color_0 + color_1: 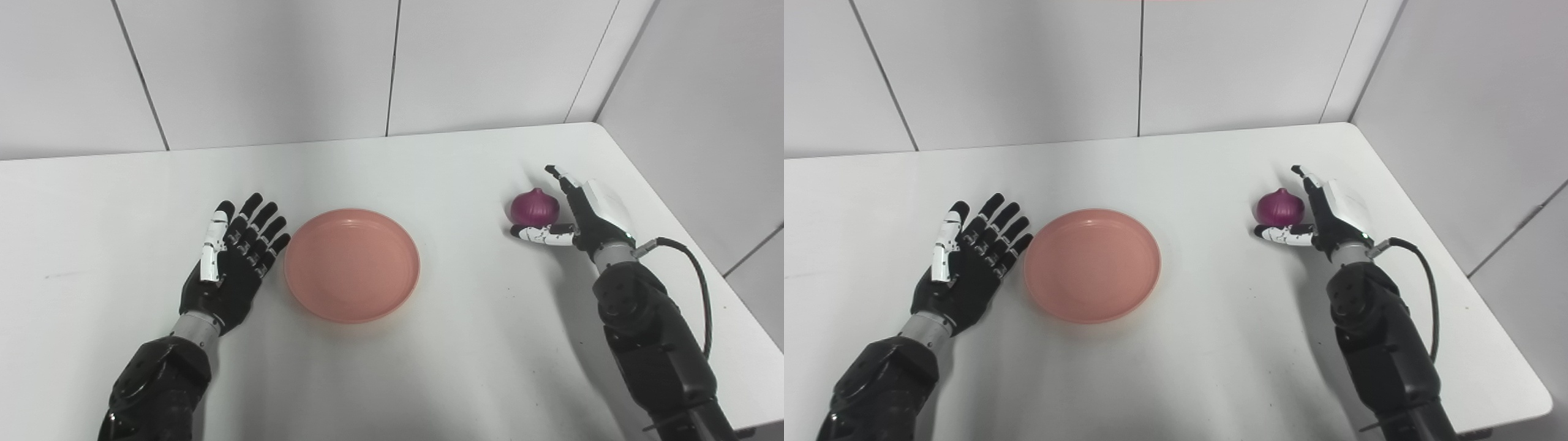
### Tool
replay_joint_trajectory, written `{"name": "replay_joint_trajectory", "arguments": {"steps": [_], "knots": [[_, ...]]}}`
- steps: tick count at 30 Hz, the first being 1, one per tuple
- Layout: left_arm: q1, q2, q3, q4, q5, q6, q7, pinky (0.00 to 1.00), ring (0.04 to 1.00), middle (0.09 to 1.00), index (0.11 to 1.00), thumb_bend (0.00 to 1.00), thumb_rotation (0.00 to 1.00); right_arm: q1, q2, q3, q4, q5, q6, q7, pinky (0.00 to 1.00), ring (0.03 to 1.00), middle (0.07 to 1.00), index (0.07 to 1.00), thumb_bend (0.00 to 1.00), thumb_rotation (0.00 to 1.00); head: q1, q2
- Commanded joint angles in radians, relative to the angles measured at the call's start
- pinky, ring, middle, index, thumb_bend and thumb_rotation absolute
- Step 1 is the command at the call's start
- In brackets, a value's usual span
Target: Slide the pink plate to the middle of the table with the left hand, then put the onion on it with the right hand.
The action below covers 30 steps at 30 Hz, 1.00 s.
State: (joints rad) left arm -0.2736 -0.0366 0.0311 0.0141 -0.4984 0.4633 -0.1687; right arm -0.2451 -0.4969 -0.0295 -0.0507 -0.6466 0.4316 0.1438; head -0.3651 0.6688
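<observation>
Left eye view: pink plate (352, 264) sits flat near the middle of the white table (429, 367), nothing in it. Left hand (236, 263) lies palm-up just left of the plate, fingers spread and straight, holding nothing; fingertips close to the plate rim, can't tell if touching. Purple onion (535, 207) rests on the table well right of the plate, bare tabletop between them. Right hand (582, 214) is cupped around the onion from the right side, thumb running under its near side, fingers reaching past the far side; fingers still apart, not clamped, contact with the onion unclear. Table's right edge runs close behind the right hand and arm; back edge meets the wall panels with clear surface in front. Right eye view: same layout, plate (1092, 264) a bit left of picture centre, left hand (968, 260) flat and spread beside it, wide bare table further left. Onion (1280, 208) between the thumb and fingers of the right hand (1326, 214), hand unclosed. Rounded front-right table corner shows beyond the right forearm; open room in front of the plate down to the near edge.
</observation>
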Motion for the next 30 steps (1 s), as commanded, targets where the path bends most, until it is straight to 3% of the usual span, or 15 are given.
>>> {"name": "replay_joint_trajectory", "arguments": {"steps": [1,17,20,25,28,30], "knots": [[-0.002,0.001,-0.005,-0.005,0.013,0.004,0.008,0.96,0.973,0.977,0.964,0.45,1.00,-0.045,-0.040,-0.006,-0.009,0.002,-0.020,-0.014,0.76,0.855,0.896,0.905,1.00,0.35,0.000,-0.001],[0.004,0.000,-0.010,-0.015,0.005,0.005,0.018,0.96,0.969,0.976,0.966,0.45,1.00,-0.052,-0.062,0.026,0.007,-0.003,-0.005,-0.003,0.73,0.827,0.861,0.852,1.00,0.35,0.003,0.003],[0.007,-0.002,-0.010,-0.018,-0.003,0.006,0.020,0.96,0.972,0.978,0.967,0.44,1.00,-0.051,-0.068,0.030,0.010,-0.003,-0.017,-0.007,0.69,0.778,0.814,0.809,0.99,0.29,0.003,0.004],[0.010,-0.004,-0.009,-0.018,-0.003,0.005,0.018,0.96,0.976,0.983,0.971,0.44,1.00,-0.051,-0.076,0.034,0.010,-0.004,-0.008,0.003,0.69,0.781,0.810,0.800,0.98,0.24,0.003,0.005],[0.011,-0.005,-0.010,-0.020,-0.002,0.005,0.021,0.96,0.975,0.982,0.970,0.44,1.00,-0.054,-0.084,0.039,-0.003,-0.026,0.032,0.045,0.65,0.772,0.810,0.809,0.98,0.23,0.001,0.006],[0.012,-0.003,-0.012,-0.020,-0.003,0.005,0.016,0.97,0.980,0.987,0.976,0.44,1.00,-0.055,-0.083,0.031,-0.002,-0.032,0.037,0.056,0.50,0.636,0.703,0.819,0.98,0.21,0.002,0.006]]}}
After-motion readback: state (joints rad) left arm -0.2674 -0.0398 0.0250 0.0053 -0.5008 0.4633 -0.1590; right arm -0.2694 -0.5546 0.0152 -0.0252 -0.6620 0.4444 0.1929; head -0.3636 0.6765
